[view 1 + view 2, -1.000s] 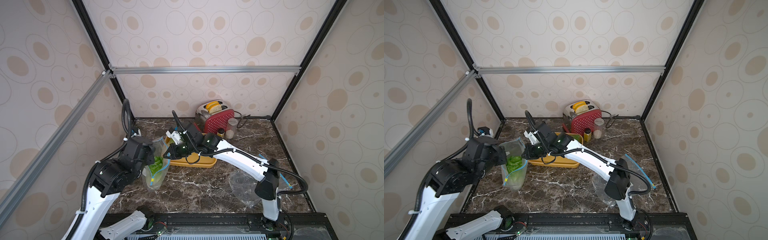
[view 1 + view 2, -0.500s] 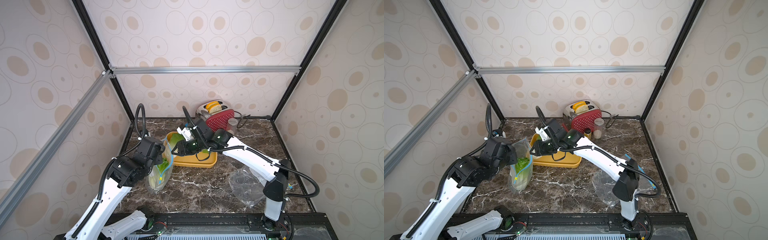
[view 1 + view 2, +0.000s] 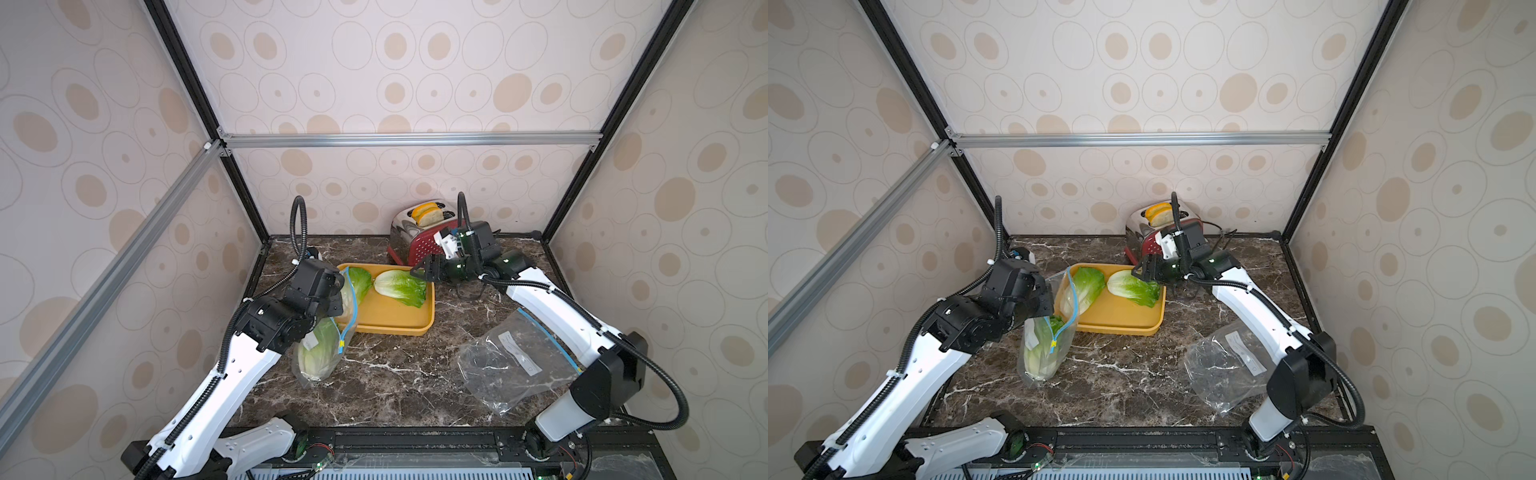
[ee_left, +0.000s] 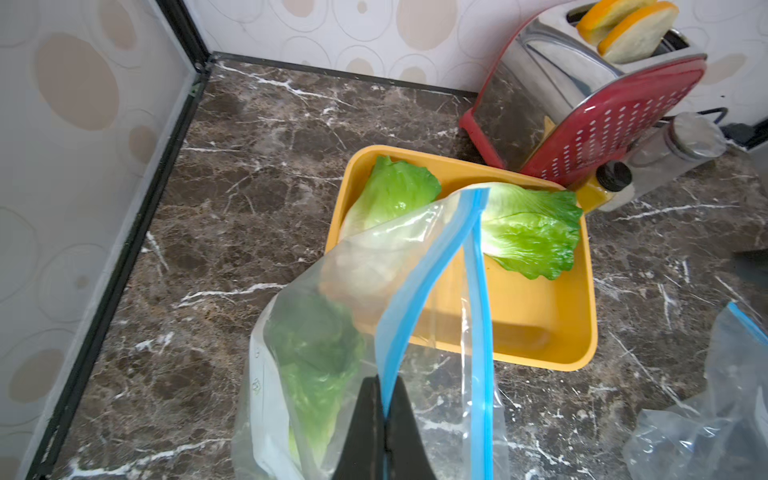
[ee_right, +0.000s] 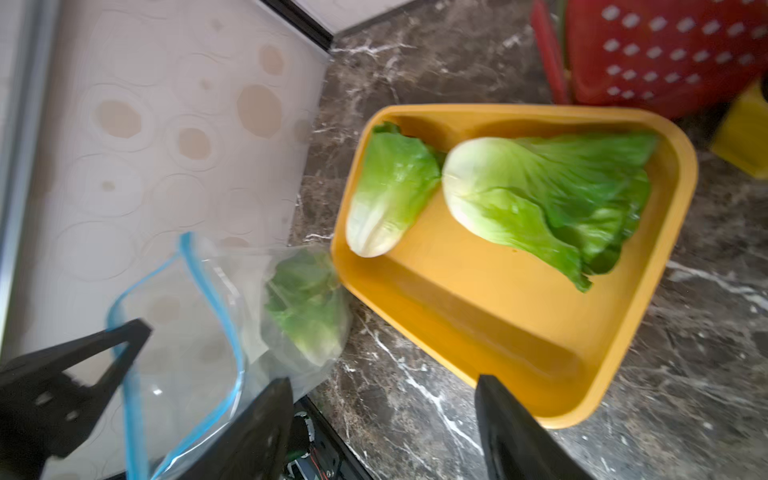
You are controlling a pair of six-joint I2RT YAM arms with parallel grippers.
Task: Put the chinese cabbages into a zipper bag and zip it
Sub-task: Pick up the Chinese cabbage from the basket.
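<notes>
Left fingers pinch the blue rim of the zipper bag, clear only from the left wrist; one chinese cabbage sits inside. Right fingers hang spread by the tray holding two more cabbages.

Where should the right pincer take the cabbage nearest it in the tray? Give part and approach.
Grip that cabbage across its green leafy end, at a slant from above and the right. It lies flat in the yellow tray; the base points away from the right pincer, the leaf end towards it. The open right pincer hovers close.
</notes>
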